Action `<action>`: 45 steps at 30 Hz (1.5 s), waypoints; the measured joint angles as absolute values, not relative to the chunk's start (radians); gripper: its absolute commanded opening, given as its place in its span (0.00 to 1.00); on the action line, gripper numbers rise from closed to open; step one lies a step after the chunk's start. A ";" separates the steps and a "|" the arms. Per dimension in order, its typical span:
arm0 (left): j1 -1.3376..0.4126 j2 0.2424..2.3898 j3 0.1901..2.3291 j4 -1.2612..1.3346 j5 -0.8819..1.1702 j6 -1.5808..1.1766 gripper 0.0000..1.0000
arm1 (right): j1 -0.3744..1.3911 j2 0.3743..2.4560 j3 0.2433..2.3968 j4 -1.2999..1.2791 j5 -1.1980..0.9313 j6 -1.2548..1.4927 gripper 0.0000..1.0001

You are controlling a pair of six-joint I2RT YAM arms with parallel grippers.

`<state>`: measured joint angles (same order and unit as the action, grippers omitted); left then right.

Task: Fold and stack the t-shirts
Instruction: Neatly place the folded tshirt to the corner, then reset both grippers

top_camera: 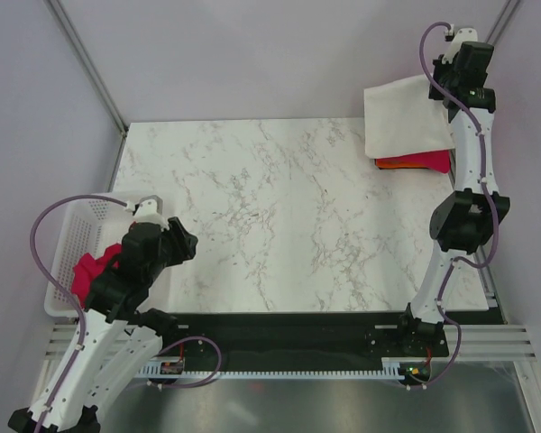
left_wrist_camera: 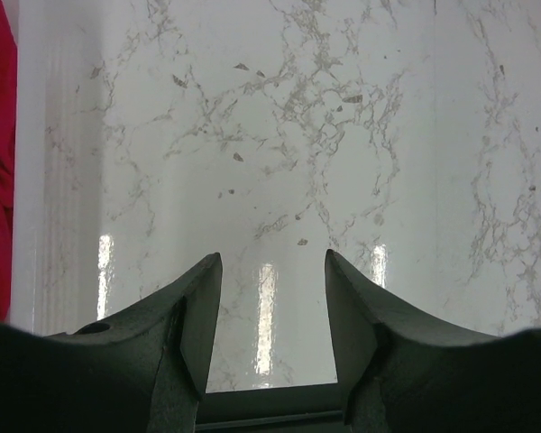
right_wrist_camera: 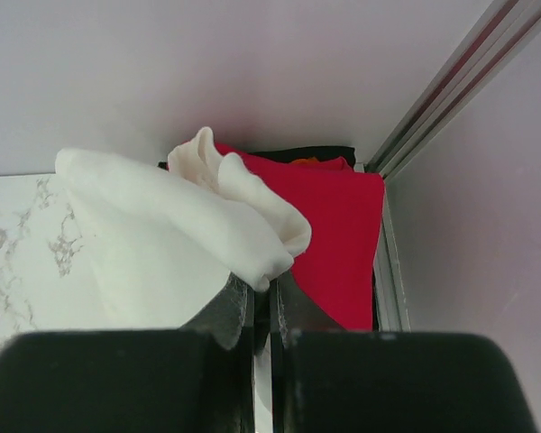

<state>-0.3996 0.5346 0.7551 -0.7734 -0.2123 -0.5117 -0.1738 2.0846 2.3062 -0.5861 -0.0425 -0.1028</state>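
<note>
**Desk:** What do you have from the top camera?

**Me:** I see the white cloth t-shirt (top_camera: 404, 119) at the table's far right corner. It is nearly square, slightly longer left to right. It is lifted at its far right edge by the right gripper (top_camera: 451, 86) and drapes over a folded magenta-red t-shirt (top_camera: 426, 162), which has an orange cloth (top_camera: 392, 164) under it. That pile's long axis runs left to right. A crumpled magenta t-shirt (top_camera: 92, 271) lies in the white plastic lattice basket (top_camera: 70, 227), near left.

**Desk:** And the left wrist?

**Me:** The left gripper (left_wrist_camera: 272, 262) has its jaws well apart with nothing between them, above the white marble-patterned table (left_wrist_camera: 343, 135).

**Desk:** And the right wrist?

**Me:** The jaws are pinched tight on a fold of the white shirt, which billows up and to the left. The red shirt lies just behind it, its long axis running left to right.
</note>
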 measured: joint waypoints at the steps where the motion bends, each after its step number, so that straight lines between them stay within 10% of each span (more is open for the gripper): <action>1: -0.400 0.543 0.755 -0.775 -0.215 -0.514 0.57 | -0.178 2.101 2.306 -0.572 -0.043 -0.103 0.00; 18: -0.400 0.598 0.755 -0.785 -0.234 -0.523 0.57 | -0.263 2.410 2.349 -0.241 0.078 -0.102 0.06; 23: -0.400 0.599 0.755 -0.785 -0.234 -0.524 0.57 | -0.259 2.475 2.355 -0.162 0.163 -0.089 0.86; 26: -0.400 0.598 0.755 -0.785 -0.234 -0.524 0.57 | -0.256 2.486 2.348 -0.149 0.244 -0.055 0.94; 38: -0.400 0.573 0.755 -0.785 -0.234 -0.524 0.59 | -0.258 2.074 1.990 -0.143 0.359 0.155 0.98; 45: -0.400 0.525 0.755 -0.785 -0.234 -0.524 0.61 | -0.256 1.522 1.689 -0.029 0.041 0.430 0.98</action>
<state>-0.3996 0.5255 0.7551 -0.7849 -0.2340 -0.5236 -0.2558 1.5215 1.6890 -0.0292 0.0406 0.4297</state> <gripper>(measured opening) 0.600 0.982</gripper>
